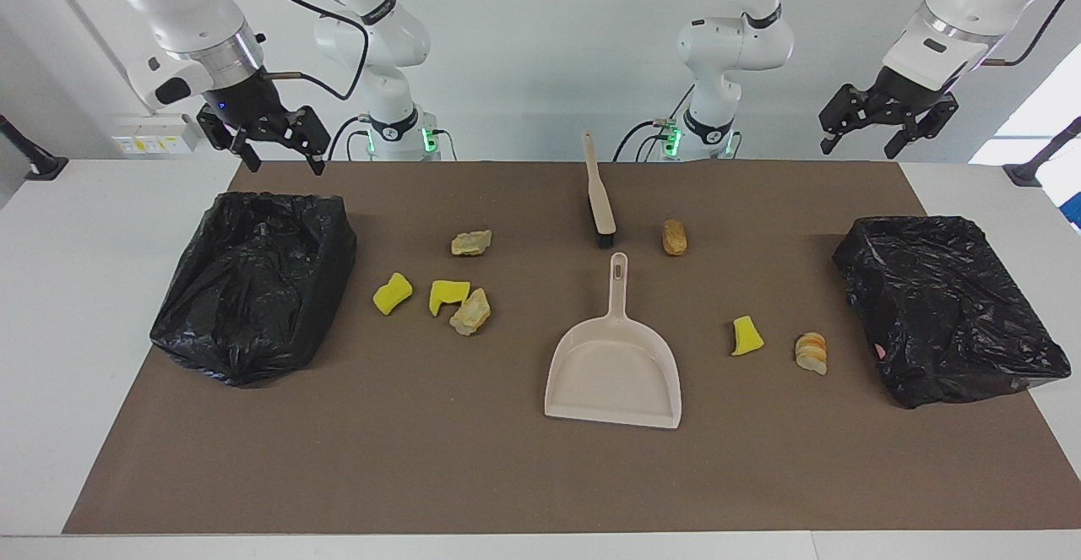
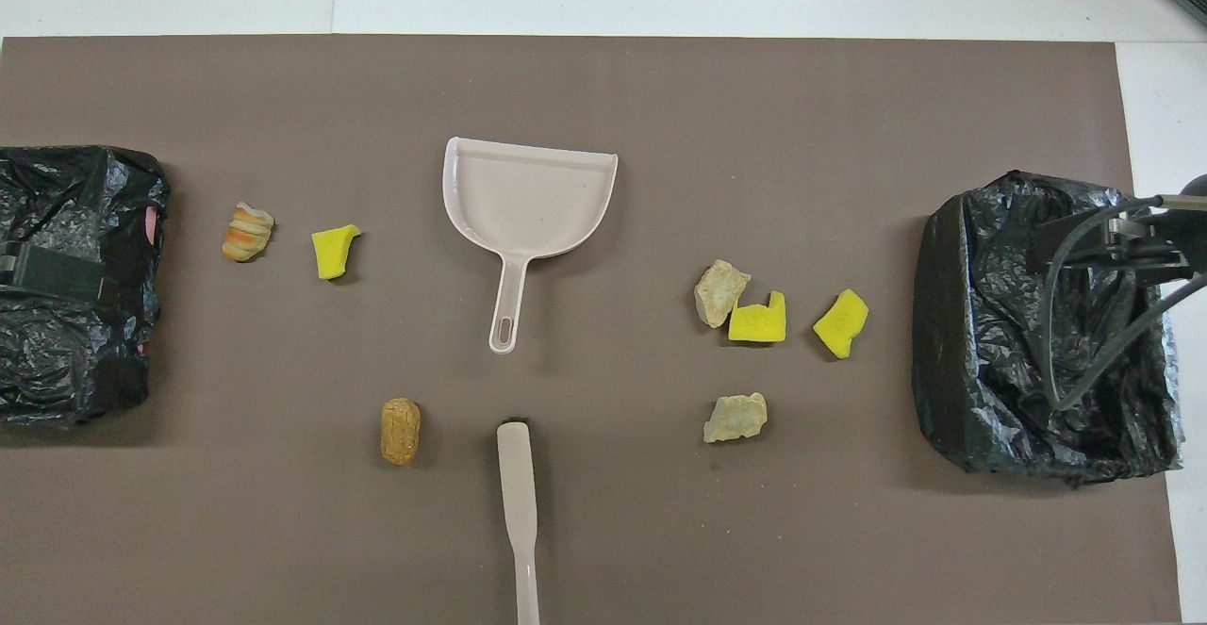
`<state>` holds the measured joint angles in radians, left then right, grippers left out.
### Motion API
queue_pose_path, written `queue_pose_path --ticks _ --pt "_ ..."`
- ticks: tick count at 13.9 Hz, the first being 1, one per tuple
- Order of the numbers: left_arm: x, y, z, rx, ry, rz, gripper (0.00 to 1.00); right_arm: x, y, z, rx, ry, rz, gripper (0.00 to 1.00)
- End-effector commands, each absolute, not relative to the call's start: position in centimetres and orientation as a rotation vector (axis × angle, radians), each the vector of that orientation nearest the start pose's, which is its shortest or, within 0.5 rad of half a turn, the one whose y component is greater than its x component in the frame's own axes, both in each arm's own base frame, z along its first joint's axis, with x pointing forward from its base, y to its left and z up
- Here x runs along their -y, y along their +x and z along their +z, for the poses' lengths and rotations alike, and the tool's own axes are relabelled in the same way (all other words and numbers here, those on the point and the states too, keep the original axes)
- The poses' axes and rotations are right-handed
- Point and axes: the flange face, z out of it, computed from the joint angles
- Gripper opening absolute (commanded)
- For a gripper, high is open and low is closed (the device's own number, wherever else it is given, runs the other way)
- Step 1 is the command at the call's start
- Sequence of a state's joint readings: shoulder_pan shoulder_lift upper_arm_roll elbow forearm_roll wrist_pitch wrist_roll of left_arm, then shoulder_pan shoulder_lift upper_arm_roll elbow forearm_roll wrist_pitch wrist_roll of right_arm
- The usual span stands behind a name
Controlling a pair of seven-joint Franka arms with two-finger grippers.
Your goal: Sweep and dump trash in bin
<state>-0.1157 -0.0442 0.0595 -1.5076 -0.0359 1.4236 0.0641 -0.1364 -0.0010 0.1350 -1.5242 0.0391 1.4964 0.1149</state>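
The dustpan (image 1: 614, 370) lies empty between scattered trash (image 1: 450, 292) and two black-lined bins (image 1: 252, 281), both end effectors (image 1: 275, 148) hanging spread apart.

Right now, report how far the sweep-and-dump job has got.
Done: nothing. All seven scraps of trash lie on the brown mat, none in the dustpan or either black-lined bin.
In hand: nothing. The left gripper and right gripper hang open and empty high above the two bins.
Left: pick up brush and dustpan, sweep, dump.
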Motion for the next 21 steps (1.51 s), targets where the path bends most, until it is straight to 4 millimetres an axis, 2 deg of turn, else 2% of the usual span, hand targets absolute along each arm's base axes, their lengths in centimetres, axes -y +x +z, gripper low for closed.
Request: queue_pose_path --ticks 1,5,7,8,11,14,15,18,21 --pt "3.8 51.7 66.6 -0.192 -3.164 0.035 1.0 -0.6 54.0 63.9 -0.196 -3.108 0.032 1.0" --pt "5.7 51.4 66.2 -0.223 -3.163 0.033 1.0 -0.8 53.8 63.9 -0.191 -3.107 0.032 1.0" --pt "8.1 50.4 64.9 -0.224 -3.163 0.036 1.0 -1.3 53.7 63.7 -0.175 -3.107 0.04 1.0" --pt "9.6 49.2 64.0 -0.211 -3.166 0.031 1.0 -1.9 53.5 63.8 -0.158 -3.107 0.04 1.0" --pt "14.8 45.3 59.1 -0.189 -3.162 0.074 1.0 -3.5 53.3 63.6 -0.116 -3.1 0.047 1.0" --pt "20.4 41.2 53.9 -0.179 -3.148 0.107 1.0 -5.9 52.8 63.0 -0.046 -3.103 0.072 1.0" --pt "22.0 39.5 52.4 -0.188 -3.143 0.114 1.0 -7.3 52.1 63.1 -0.013 -3.104 0.071 1.0" --pt "26.4 34.8 48.5 -0.205 -3.124 0.133 1.0 -8.7 51.7 63.1 0.012 -3.093 0.041 1.0" --pt "28.7 31.6 44.9 -0.23 -3.109 0.139 1.0 -9.5 51.5 63.0 0.036 -3.092 0.044 1.0"
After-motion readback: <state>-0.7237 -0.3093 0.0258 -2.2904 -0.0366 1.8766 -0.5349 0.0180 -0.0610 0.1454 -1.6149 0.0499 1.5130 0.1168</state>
